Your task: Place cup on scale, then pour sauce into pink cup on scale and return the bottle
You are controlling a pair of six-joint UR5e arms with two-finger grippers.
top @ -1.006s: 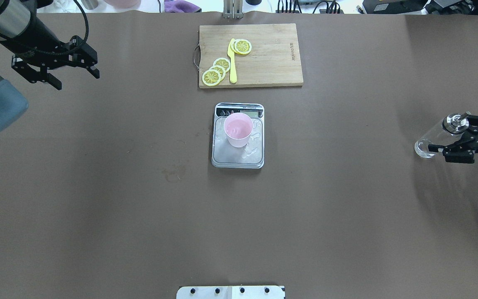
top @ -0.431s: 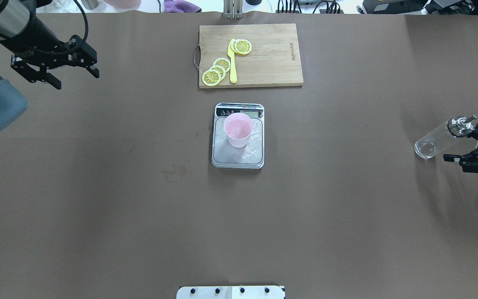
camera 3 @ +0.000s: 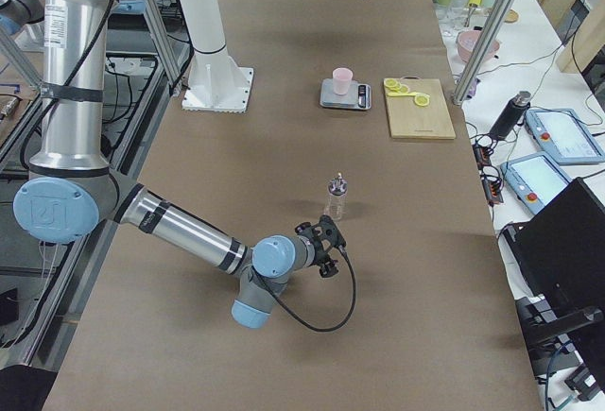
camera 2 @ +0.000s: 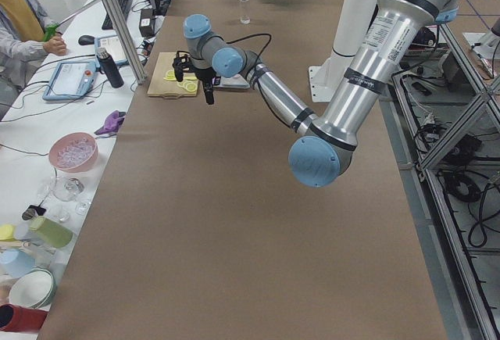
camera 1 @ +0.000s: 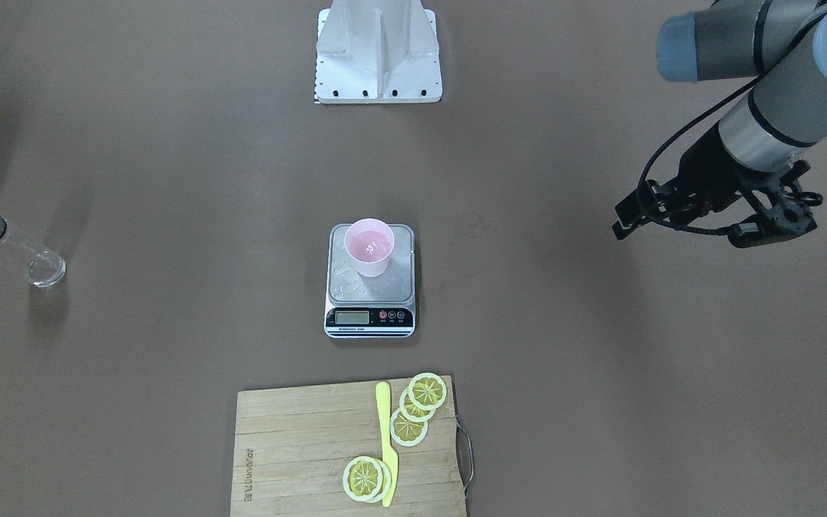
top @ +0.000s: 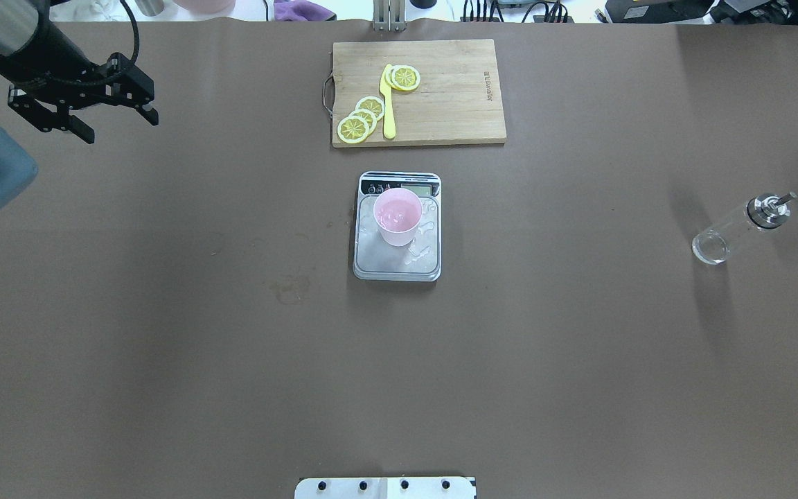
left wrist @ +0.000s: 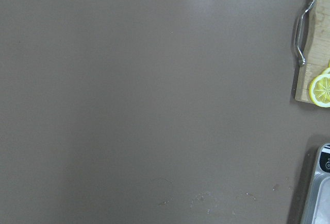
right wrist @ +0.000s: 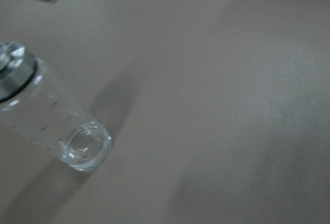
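bottle (right wrist: 49, 128): blurred, top cut off | scale (left wrist: 320, 190): mostly cropped | right gripper (camera 3: 324, 239): jaws unclear

Pink cup (top: 397, 216) stands on the silvery scale (top: 386, 262); clear bottle (top: 733, 231) stands upright well apart.

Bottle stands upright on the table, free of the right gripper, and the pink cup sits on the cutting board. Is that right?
Not quite. The cup sits on the scale, not on the cutting board; the overhead exterior view shows it. The rest holds: in the exterior right view the bottle stands upright on the table, apart from the right gripper.
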